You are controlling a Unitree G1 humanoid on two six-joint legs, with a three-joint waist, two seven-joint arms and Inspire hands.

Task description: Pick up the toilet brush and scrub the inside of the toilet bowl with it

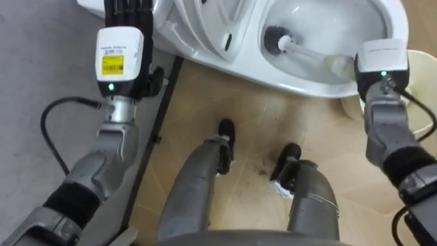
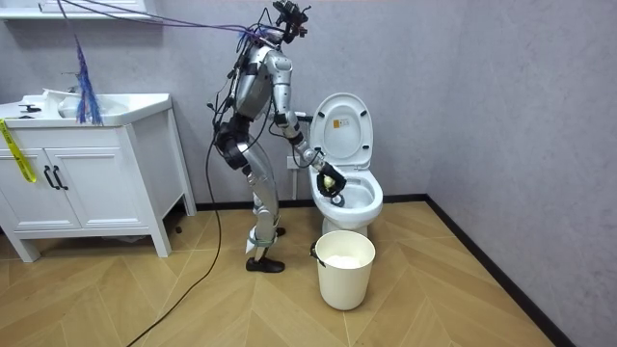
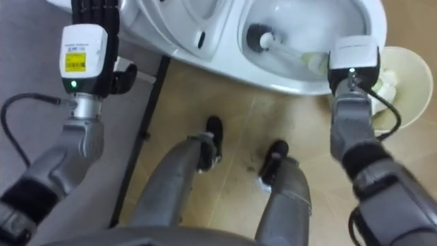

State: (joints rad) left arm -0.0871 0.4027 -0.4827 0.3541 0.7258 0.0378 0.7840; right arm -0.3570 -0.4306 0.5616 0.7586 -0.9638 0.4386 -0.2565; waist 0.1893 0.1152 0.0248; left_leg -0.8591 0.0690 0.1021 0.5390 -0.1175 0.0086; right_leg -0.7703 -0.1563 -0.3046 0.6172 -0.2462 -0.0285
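Observation:
The white toilet (image 1: 321, 85) lies at the top of the eye views, lid up (image 2: 345, 125). The toilet brush's dark head (image 1: 276, 38) rests inside the bowl, and its white handle (image 1: 311, 55) runs right into my right hand (image 1: 382, 65). That hand is at the bowl's right rim, shut on the handle's end. My left hand (image 1: 121, 51) is held up at the far left beside the toilet's base, with straight fingers and nothing in it. In the room view I stand bent over the toilet (image 2: 352, 198) with my right hand (image 2: 331, 181) in the bowl.
A cream bucket (image 1: 420, 65) stands just right of the bowl, on the wooden floor (image 2: 344, 270). The grey wall with its dark skirting board (image 1: 162, 102) runs along my left. A white vanity (image 2: 87, 164) stands at the room view's left.

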